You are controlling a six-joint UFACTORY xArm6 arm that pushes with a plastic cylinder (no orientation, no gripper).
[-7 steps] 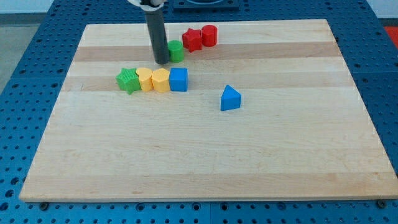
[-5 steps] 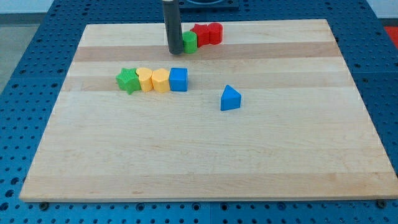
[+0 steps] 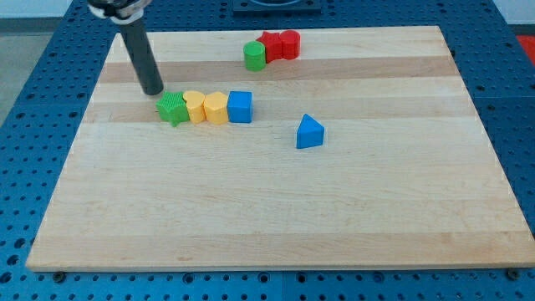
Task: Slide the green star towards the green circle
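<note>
The green star sits at the left end of a row of blocks on the wooden board. The green circle stands near the view's top, touching the red blocks on its right. My tip is just above and to the left of the green star, very close to it; I cannot tell whether it touches. It is far to the left of the green circle.
A yellow heart, a yellow hexagon-like block and a blue cube continue the row to the star's right. A red star and a red block sit by the circle. A blue triangle lies right of centre.
The rod pushed the green circle right against the red blocks, then moved left and down to the green star's upper left. The row of blocks has not moved.
</note>
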